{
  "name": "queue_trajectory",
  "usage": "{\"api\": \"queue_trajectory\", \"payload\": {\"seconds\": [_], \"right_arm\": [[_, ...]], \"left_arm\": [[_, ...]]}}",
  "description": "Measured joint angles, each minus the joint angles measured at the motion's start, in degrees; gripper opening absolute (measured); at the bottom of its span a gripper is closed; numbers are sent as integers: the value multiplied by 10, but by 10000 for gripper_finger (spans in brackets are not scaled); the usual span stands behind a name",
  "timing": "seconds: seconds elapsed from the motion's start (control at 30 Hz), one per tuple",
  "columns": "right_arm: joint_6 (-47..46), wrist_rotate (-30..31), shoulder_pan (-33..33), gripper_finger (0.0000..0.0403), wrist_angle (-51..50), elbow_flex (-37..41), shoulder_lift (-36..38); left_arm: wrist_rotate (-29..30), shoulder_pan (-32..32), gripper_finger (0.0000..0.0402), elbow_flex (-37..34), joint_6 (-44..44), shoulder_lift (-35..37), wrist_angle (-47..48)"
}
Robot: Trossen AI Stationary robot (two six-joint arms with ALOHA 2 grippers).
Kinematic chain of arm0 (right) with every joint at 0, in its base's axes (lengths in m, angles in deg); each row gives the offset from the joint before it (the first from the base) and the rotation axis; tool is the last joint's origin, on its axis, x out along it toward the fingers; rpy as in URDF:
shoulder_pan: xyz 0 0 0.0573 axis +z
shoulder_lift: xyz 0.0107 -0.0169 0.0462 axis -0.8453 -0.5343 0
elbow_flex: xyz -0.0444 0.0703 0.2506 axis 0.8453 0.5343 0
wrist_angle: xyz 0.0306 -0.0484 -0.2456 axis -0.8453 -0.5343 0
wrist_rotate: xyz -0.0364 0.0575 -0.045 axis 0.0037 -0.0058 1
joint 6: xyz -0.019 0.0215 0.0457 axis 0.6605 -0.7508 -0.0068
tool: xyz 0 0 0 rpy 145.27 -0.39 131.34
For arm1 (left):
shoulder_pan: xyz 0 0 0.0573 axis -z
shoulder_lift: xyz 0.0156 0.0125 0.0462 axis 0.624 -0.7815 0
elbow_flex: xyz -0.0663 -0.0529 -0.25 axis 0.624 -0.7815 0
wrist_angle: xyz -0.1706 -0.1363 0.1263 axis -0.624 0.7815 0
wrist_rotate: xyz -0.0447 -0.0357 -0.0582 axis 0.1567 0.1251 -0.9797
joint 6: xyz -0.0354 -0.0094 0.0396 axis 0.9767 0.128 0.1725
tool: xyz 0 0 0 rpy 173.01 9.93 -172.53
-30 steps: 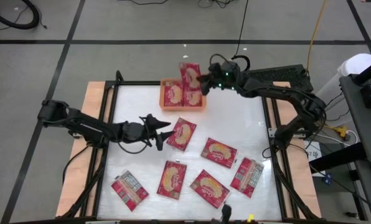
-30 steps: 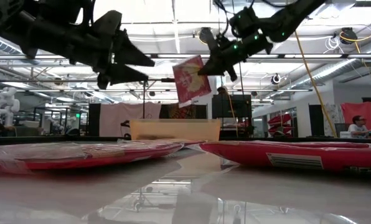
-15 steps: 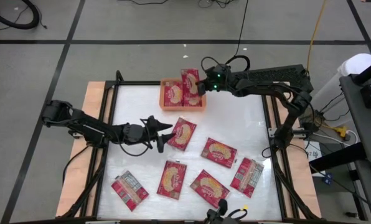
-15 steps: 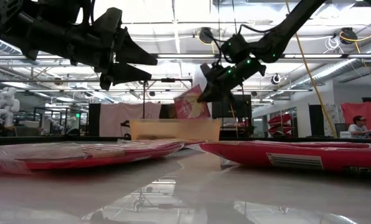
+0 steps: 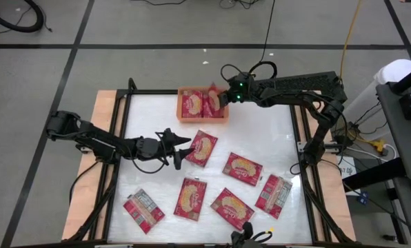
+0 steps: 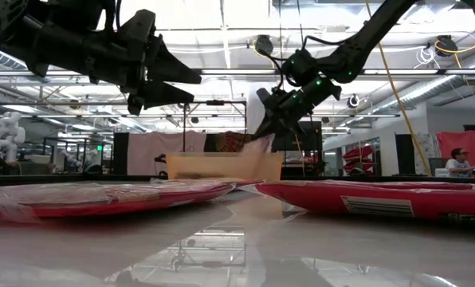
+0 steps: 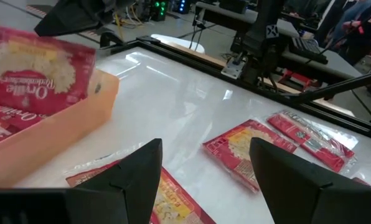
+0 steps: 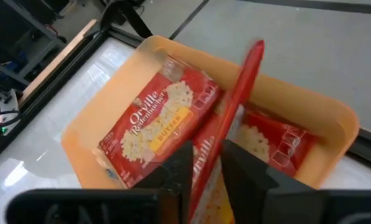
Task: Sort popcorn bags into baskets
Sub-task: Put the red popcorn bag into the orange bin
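My right gripper (image 5: 224,96) is over the right part of the orange tray (image 5: 180,105), letting go of a red popcorn bag (image 8: 238,93) that stands on edge above two packets lying in the tray (image 8: 154,121) (image 8: 279,138). In the low view the bag's lower part (image 6: 257,147) dips behind the tray wall (image 6: 221,166). My left gripper (image 5: 185,149) hangs open above the table's middle, beside a packet (image 5: 203,147) lying flat. Several more packets lie flat toward the near edge (image 5: 242,169) (image 5: 190,198) (image 5: 144,210). My right gripper is releasing the popcorn bag from between its two fingers (image 8: 180,167), across the flat faces, at the end nearest the wrist (image 8: 205,171). The fingers slant down from the table's right side. The bag is on edge and tilted, its far end low in the tray; whether it touches the packets there cannot be told.
The tray sits at the far edge of the white table, inside a black frame (image 5: 126,96). More packets lie at the near right (image 5: 232,208) (image 5: 274,194). Bare table shows between the tray and the left gripper.
My right gripper has come down, carrying its bag from well above the tray's far right corner into the tray. The bag has dropped from hanging clear above the tray wall to dipping behind it.
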Motion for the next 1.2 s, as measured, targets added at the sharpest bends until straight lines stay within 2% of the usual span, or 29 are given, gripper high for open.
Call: {"api": "queue_trajectory", "payload": {"seconds": [0.27, 0.53, 0.63, 0.83, 1.0, 1.2], "right_arm": [[-2, 17, 2, 136, -10, 0, 7], [47, 20, 33, 161, -32, 0, 73], [86, 48, 58, 162, -46, 0, 98], [133, 188, 91, 149, -99, 0, 98], [130, 197, 89, 127, -183, 0, 87], [121, 198, 89, 95, -228, 1, 87]], "left_arm": [[0, 0, 243, 0, 0, 0, 1], [0, 7, 243, 0, 4, 0, 16], [0, 7, 243, 0, 11, 0, 26], [0, 7, 243, 0, 11, 0, 28], [0, 7, 243, 0, 16, 0, 30], [1, 5, 243, 0, 17, 0, 31]]}}
